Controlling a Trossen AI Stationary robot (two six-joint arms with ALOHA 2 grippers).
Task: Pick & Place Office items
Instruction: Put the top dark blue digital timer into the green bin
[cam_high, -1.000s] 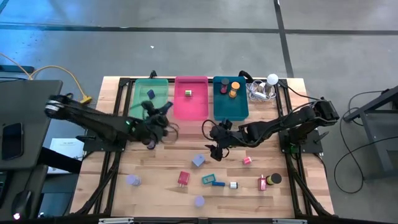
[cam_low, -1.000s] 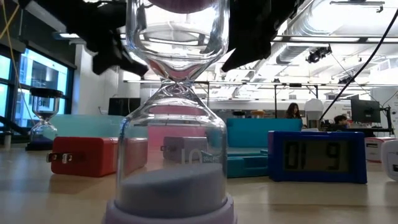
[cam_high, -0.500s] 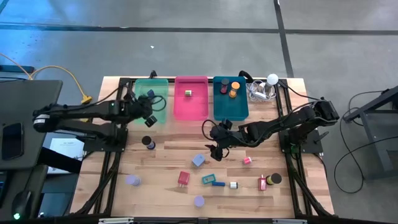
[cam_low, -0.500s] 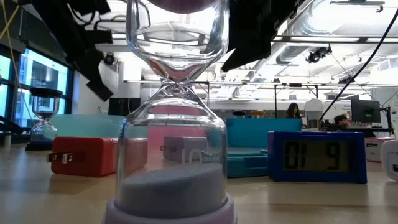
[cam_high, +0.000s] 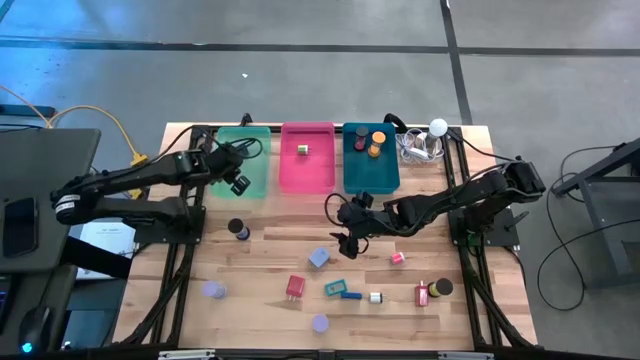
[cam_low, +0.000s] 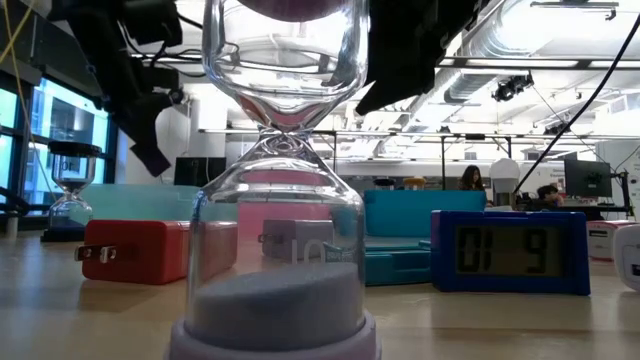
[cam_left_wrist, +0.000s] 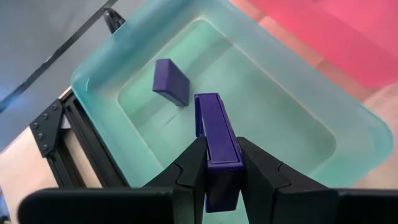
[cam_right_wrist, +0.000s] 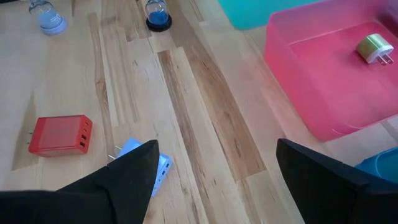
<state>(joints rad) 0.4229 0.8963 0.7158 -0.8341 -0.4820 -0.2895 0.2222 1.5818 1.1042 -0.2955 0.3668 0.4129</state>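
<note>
**A:** Where was your left tool (cam_left_wrist: 217, 163)?

**B:** Over my green tray (cam_left_wrist: 348, 118) at the counter's far left, fingers clamped on a purple block (cam_left_wrist: 216, 140). Another purple block (cam_left_wrist: 171, 81) lay inside the tray.

**A:** And the right?

**B:** My right tool (cam_right_wrist: 214, 171) hung wide open, holding nothing, mid-counter, near the light blue charger (cam_right_wrist: 140, 163).

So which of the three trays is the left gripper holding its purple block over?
The green tray, the leftmost of the three. The left gripper grips a purple block above it; another purple block already lies inside.
</note>
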